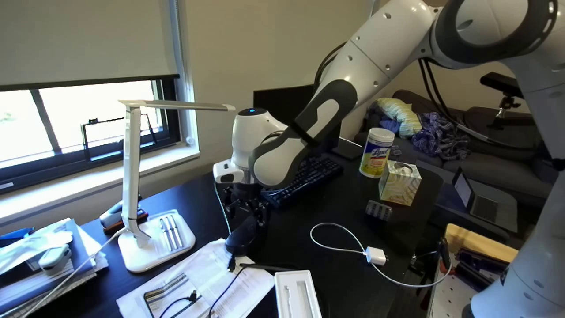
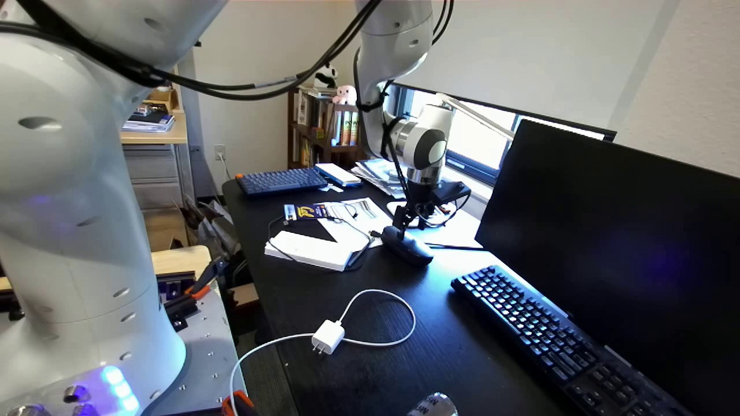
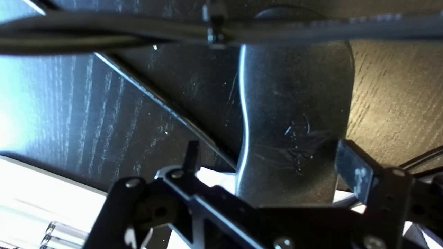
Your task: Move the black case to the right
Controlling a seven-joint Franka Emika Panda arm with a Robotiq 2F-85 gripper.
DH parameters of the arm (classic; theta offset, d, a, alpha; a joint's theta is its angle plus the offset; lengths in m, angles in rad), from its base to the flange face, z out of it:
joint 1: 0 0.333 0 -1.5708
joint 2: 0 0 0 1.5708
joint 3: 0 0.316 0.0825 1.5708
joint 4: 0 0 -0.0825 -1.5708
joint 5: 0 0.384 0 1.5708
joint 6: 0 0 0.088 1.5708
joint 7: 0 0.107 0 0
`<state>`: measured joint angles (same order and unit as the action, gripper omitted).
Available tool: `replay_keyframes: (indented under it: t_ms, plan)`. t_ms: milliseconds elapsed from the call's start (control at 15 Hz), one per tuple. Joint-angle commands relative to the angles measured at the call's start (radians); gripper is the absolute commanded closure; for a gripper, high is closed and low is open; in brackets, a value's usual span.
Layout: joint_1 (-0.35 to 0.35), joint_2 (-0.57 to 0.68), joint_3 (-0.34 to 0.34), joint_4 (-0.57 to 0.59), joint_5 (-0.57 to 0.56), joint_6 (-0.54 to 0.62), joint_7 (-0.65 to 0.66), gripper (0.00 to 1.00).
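The black case (image 3: 294, 103) lies on the dark desk, long and rounded, with one end over the papers. In an exterior view the black case (image 1: 241, 238) sits below my gripper (image 1: 245, 210). Another exterior view also has the black case (image 2: 407, 247) under the gripper (image 2: 407, 222). My gripper (image 3: 271, 159) is open in the wrist view, its fingers (image 3: 353, 169) on either side of the case. A gap shows between the left finger and the case; the right one overlaps its edge, and I cannot tell if it touches. The near end is hidden behind the gripper.
Nearby are papers (image 1: 194, 282), an open white box (image 1: 298, 293), a lamp base (image 1: 154, 238), a thin dark rod (image 3: 166, 107) and a keyboard (image 2: 537, 329). A white charger (image 2: 328, 336) with its cable, a tissue box (image 1: 399, 183) and a wipes canister (image 1: 376, 153) stand farther off.
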<state>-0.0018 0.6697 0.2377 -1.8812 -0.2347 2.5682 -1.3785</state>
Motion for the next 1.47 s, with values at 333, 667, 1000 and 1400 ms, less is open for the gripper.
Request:
replay_keyframes:
  t_ms: [333, 667, 1000, 1400]
  plan:
    - [0.008, 0.067, -0.006, 0.081, 0.023, -0.018, -0.015, 0.0]
    - [0.005, 0.064, -0.005, 0.073, 0.021, -0.021, -0.02, 0.0]
    - [0.001, 0.04, 0.004, 0.047, 0.024, -0.023, -0.025, 0.0]
    - [-0.011, 0.016, 0.015, 0.026, 0.031, -0.019, -0.036, 0.0]
